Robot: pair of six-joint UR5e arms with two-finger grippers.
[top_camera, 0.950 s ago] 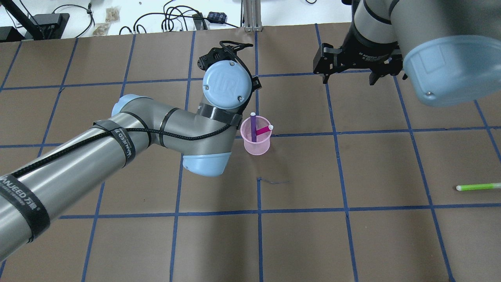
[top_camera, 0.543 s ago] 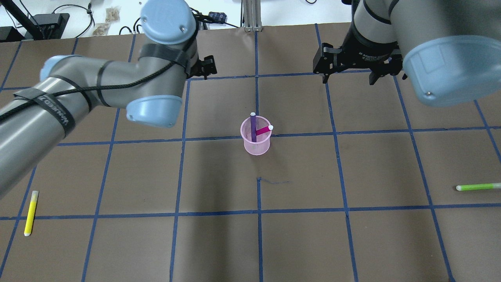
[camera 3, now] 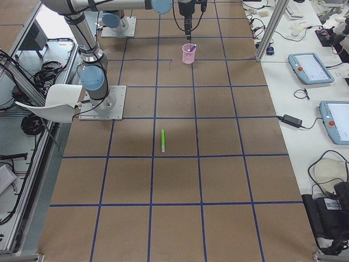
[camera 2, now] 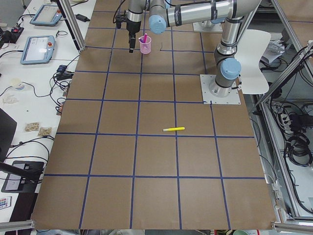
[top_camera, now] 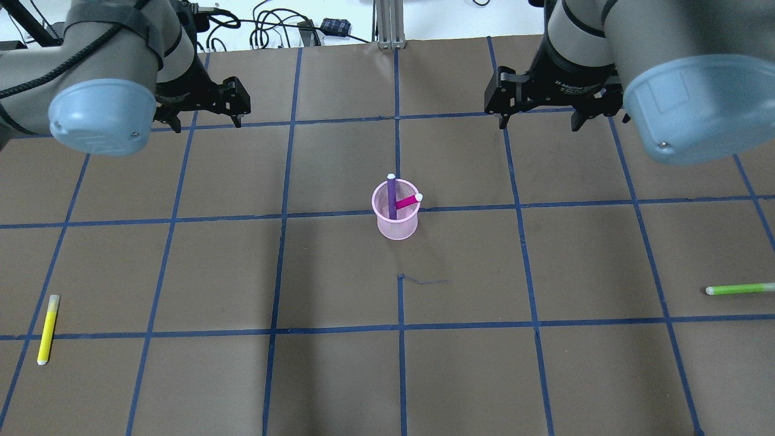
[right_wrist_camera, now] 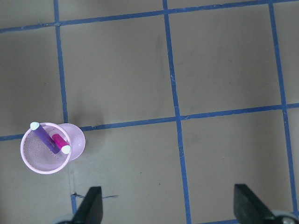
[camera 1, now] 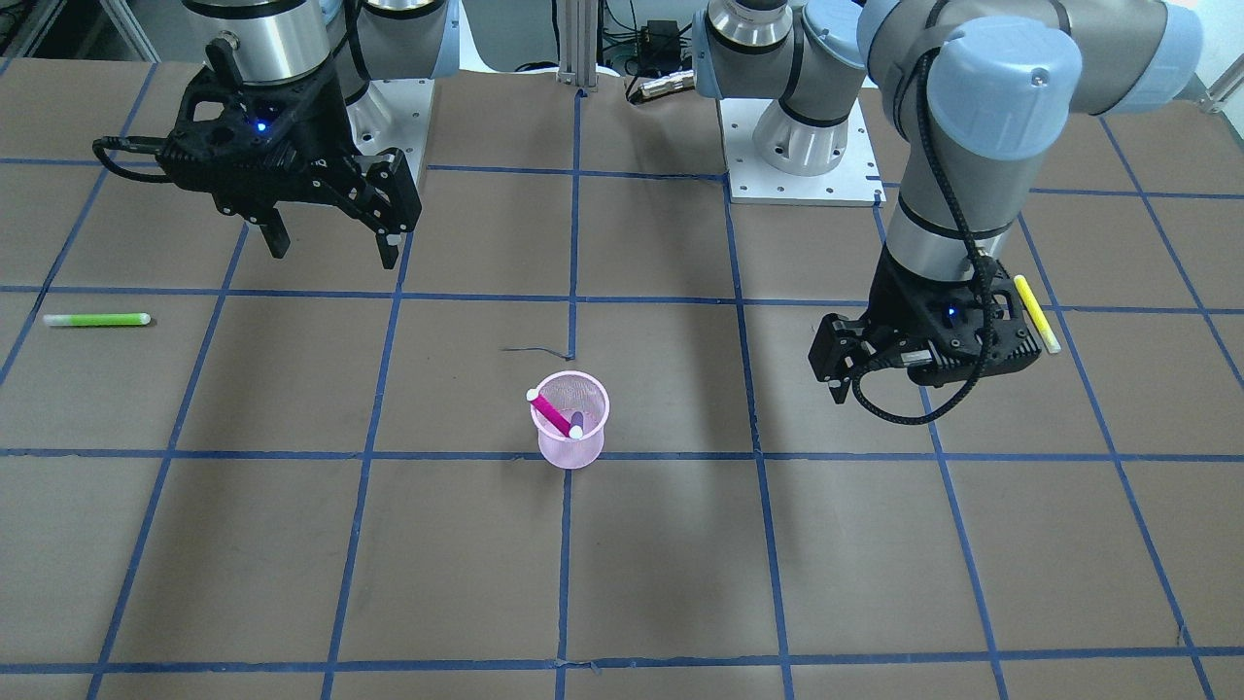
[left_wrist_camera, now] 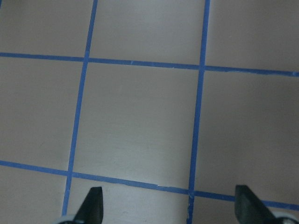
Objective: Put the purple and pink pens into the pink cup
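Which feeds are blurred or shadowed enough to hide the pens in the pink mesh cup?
Left wrist view: soft, only taped brown table. Right wrist view: crisp, purple pen and pink pen clear inside the pink mesh cup. Overhead view: broad soft shadows, pens plainly visible.

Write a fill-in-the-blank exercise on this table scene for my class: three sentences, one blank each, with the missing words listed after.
1. The purple pen and the pink pen both stand in the pink cup, so it holds ____ pens.
2. The yellow pen lies flat on the robot's ____ side, the green pen on the opposite side.
3. The fingers of the left gripper and the right gripper are spread ____ and grip nothing.

Missing words: two; left; open.
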